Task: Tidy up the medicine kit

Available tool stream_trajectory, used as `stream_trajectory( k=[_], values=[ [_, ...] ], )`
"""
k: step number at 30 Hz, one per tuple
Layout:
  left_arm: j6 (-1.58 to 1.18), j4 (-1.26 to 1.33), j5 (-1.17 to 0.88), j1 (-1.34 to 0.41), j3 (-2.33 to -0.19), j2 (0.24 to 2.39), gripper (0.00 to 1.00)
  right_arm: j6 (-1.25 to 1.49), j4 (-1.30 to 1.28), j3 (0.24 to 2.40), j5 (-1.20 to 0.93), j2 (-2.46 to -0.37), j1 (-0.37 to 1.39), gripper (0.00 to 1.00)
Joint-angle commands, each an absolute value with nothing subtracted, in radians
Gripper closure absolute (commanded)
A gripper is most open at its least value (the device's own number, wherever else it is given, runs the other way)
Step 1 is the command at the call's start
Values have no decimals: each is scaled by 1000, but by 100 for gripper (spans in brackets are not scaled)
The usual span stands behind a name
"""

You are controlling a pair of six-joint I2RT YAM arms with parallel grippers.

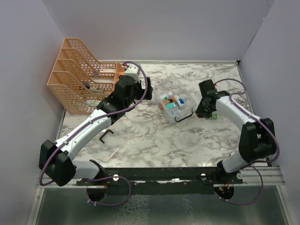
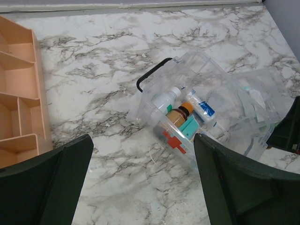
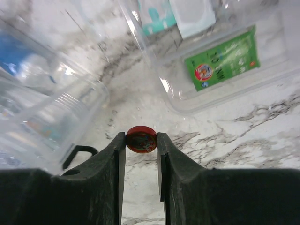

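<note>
The clear plastic medicine kit box [image 1: 172, 105] lies mid-table with a black handle [image 1: 183, 116]. In the left wrist view the box [image 2: 220, 89] holds a white bottle [image 2: 167, 99], a brown bottle [image 2: 179, 115], a blue-and-white tube [image 2: 201, 107] and a teal pack [image 2: 191, 126]. My left gripper [image 2: 143, 140] is open and empty, just left of the box [image 1: 147, 90]. My right gripper [image 3: 141, 140] is shut on a small red round tin [image 3: 141, 139], held above the marble right of the box [image 1: 204, 112]. A clear tray [image 3: 220, 101] beyond it holds a green sachet [image 3: 220, 65].
An orange file rack [image 1: 77, 82] stands at the back left and also shows in the left wrist view [image 2: 18, 117]. A loose black handle [image 1: 107, 136] and a clear plastic piece [image 1: 109, 153] lie near the front left. Walls close in on the left, back and right.
</note>
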State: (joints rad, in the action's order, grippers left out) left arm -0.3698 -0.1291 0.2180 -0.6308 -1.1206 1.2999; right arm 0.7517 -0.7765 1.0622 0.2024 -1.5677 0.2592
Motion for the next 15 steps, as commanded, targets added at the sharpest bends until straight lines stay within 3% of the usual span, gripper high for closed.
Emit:
stream_trajectory(
  k=[1, 15],
  values=[
    [-354, -128, 251, -637, -1120, 1270, 8, 727, -811, 1133, 323, -1513, 221, 76],
    [-339, -124, 269, -637, -1115, 1264, 8, 639, -722, 1184, 252, -1570, -130, 77]
  ],
)
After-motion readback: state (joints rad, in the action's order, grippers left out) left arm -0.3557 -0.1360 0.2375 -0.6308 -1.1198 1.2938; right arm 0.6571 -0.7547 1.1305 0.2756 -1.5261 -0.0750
